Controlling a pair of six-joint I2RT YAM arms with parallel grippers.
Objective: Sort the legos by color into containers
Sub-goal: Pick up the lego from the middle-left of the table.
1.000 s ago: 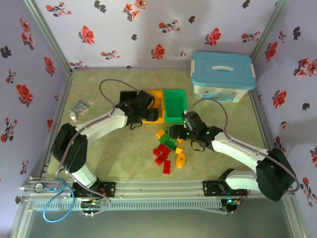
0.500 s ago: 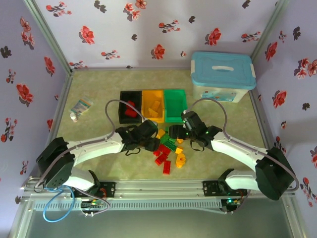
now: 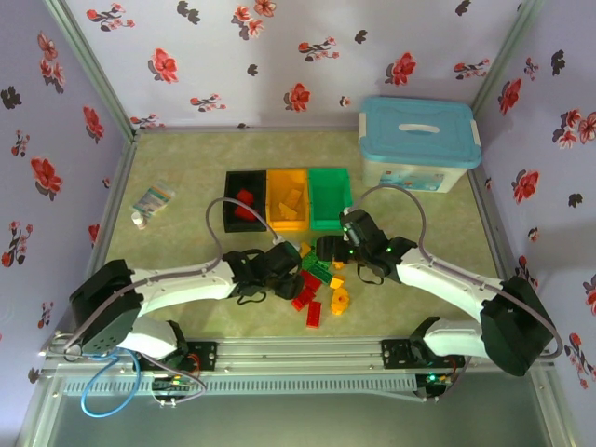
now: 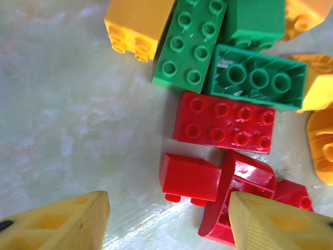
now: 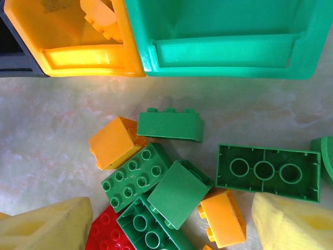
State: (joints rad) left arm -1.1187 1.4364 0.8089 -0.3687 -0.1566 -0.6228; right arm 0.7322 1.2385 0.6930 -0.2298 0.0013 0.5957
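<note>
The legos lie in a loose pile [image 3: 318, 279] in front of the containers: a black bin [image 3: 244, 210] holding a red brick, an orange bin [image 3: 287, 207] and a green bin [image 3: 330, 197]. My left gripper [image 3: 284, 270] hovers open over the pile's left side. In the left wrist view a small red brick [image 4: 190, 177] lies between its yellow fingertips [image 4: 62, 221], beside a red curved piece [image 4: 242, 195] and a red eight-stud brick [image 4: 223, 122]. My right gripper [image 3: 337, 250] is open above the green bricks. A green brick [image 5: 177, 194] on its side lies between its fingertips [image 5: 296, 224].
A white box with a light-blue lid [image 3: 419, 140] stands at the back right. A small packet [image 3: 151, 200] lies at the left. Patterned walls close in the table [image 3: 186, 168] on three sides. Yellow bricks [image 5: 115, 141] are mixed in with the green ones.
My left arm swung back from over the bins to the pile and came down over the red bricks. The right arm has barely moved.
</note>
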